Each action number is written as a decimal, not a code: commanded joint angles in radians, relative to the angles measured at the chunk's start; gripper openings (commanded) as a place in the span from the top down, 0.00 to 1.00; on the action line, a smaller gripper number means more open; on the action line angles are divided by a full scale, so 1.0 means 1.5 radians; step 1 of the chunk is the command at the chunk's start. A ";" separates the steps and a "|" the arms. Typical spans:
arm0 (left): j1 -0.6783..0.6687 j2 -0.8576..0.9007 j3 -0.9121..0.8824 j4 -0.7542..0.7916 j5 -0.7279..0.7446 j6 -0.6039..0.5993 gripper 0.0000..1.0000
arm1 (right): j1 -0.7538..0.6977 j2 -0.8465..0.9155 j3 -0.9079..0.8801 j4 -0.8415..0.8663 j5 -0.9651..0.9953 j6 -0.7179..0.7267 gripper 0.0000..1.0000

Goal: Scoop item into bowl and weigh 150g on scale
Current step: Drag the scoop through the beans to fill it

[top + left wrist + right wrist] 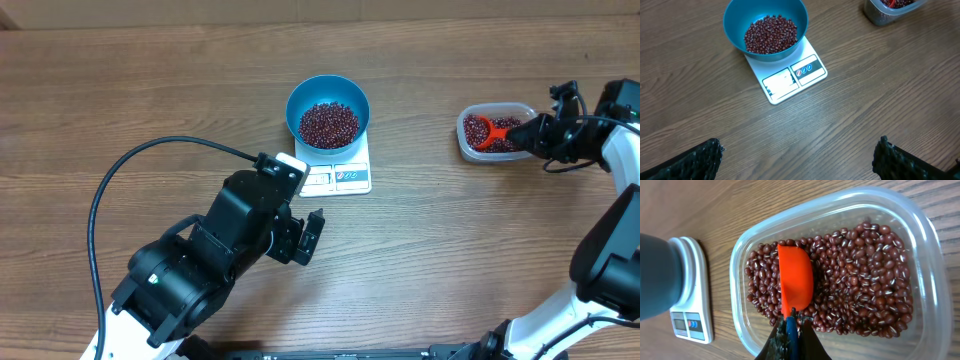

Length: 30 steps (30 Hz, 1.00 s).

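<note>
A blue bowl (328, 108) (765, 27) holding dark red-brown beans (328, 123) (770, 34) stands on the white scale (338, 174) (790, 77). More beans (860, 275) (508, 134) fill a clear container (467, 132) (740, 255) at the right. My right gripper (791, 330) (536, 131) is shut on the blue handle of an orange-red scoop (795, 280) (482, 131), whose head rests among the beans in the container. My left gripper (797, 157) (308, 238) hovers open over bare table in front of the scale, holding nothing.
The wooden table (450, 240) stretches between scale and container. A black cable (130, 165) loops over the left arm. In the right wrist view the bowl (657, 277) and scale (690, 295) show at the left edge.
</note>
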 commanded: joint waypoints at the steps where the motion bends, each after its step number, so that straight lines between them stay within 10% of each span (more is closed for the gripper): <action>1: -0.004 0.004 0.000 -0.002 -0.007 0.010 0.01 | -0.021 0.020 -0.011 -0.007 -0.069 -0.035 0.96; 30: -0.004 0.004 0.000 -0.002 -0.007 0.010 0.01 | -0.083 0.020 -0.010 -0.016 -0.238 -0.047 0.96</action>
